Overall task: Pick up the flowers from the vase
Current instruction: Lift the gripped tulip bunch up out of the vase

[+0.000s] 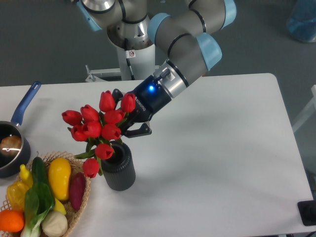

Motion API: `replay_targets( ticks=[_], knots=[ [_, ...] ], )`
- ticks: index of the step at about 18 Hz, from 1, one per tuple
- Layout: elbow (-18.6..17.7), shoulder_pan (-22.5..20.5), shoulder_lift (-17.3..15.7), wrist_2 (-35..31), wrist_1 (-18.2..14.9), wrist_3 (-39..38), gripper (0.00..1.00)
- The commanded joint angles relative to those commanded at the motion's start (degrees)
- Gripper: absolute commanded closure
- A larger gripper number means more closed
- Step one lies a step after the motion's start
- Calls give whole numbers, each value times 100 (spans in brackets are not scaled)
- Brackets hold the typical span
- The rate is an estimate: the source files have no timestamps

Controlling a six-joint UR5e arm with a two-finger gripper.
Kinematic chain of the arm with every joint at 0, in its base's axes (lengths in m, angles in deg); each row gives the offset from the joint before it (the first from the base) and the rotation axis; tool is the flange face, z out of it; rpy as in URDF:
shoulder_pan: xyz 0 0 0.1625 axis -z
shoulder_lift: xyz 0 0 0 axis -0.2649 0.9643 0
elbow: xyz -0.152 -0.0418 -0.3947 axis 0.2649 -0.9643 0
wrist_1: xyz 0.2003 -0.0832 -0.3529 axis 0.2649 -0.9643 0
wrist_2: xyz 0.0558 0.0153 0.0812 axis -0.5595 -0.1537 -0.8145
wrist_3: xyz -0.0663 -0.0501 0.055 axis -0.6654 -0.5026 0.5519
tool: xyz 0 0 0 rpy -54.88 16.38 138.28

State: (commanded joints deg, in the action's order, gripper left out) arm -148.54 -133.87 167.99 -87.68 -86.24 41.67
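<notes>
Gripper (127, 118) is clenched on the flowers (96, 129), the fingers reaching in behind the buds from the arm side; the grip point on the stems is hidden by the blooms. The bunch hangs forward and below the gripper, tilted toward the camera's left. The lowest buds sit level with the mouth of the vase (118, 167), which stands upright on the table (222, 148) directly beneath the gripper. Stem ends cannot be seen, so I cannot tell whether they are clear of the mouth; judged partway through the lift.

Risks from here:
- Stems possibly in the mouth. Any sideways pull before they clear could drag or tip the vase, which looks light and narrow.
- Bunch is held off-centre and leaning. Judged likely to swing or slip in the fingers if the arm accelerates sharply.
- Wicker basket (81, 197) of vegetables lies below and away from the gripper, just beside the vase; drooping buds overhang its rim and could snag on a low sweep that way.
- Pot (12, 145) sits well apart, little concern.
</notes>
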Motion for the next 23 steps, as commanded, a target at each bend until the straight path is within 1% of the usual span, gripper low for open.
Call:
replay_targets(
  ticks=[5,7,10,12,18,23],
  knots=[
    [44,-211,-62,193,0,9,95],
    [245,-352,-62,290,-9,-70,94],
    [615,-501,-53,334,0,-544,94],
    [694,-624,-53,430,0,-598,94],
    [660,-897,-62,510,0,-607,94],
    [545,-1336,-1,440,18,-545,94]
  ],
)
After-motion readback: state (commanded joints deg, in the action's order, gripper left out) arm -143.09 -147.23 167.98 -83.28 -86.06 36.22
